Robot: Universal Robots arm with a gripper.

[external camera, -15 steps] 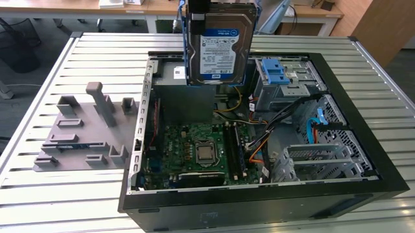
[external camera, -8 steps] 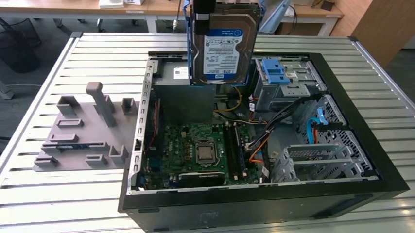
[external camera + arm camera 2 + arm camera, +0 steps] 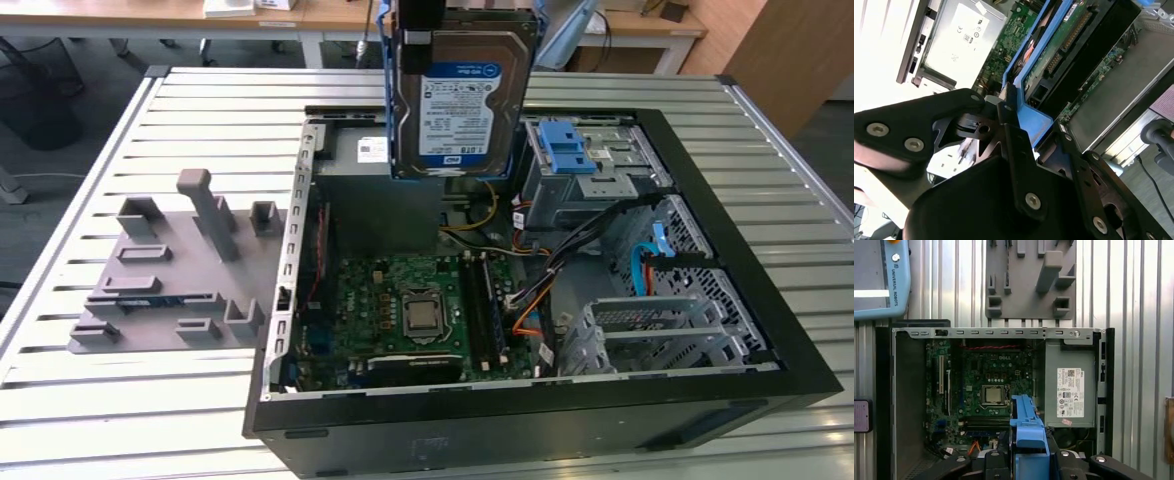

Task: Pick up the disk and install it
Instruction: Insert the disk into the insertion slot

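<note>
The disk (image 3: 461, 95), a silver hard drive with a white-and-blue label and a blue carrier frame, hangs upright above the rear of the open computer case (image 3: 694, 400). My gripper (image 3: 418, 22) is shut on the disk's top edge in the exterior view. In the second wrist view the black fingers (image 3: 1014, 135) clamp the blue frame, and the disk (image 3: 1064, 45) stretches away over the case interior. The first wrist view looks straight down: the blue frame of the disk (image 3: 1028, 432) sits in the gripper (image 3: 1028, 462), above the motherboard's edge.
Inside the case are a green motherboard (image 3: 414, 300), a grey power-supply box (image 3: 1070, 385) with a white sticker, and a grey drive cage (image 3: 607, 175) with a blue latch. A grey fixture plate (image 3: 180, 270) lies on the slatted table beside the case. A teach pendant (image 3: 879, 280) rests nearby.
</note>
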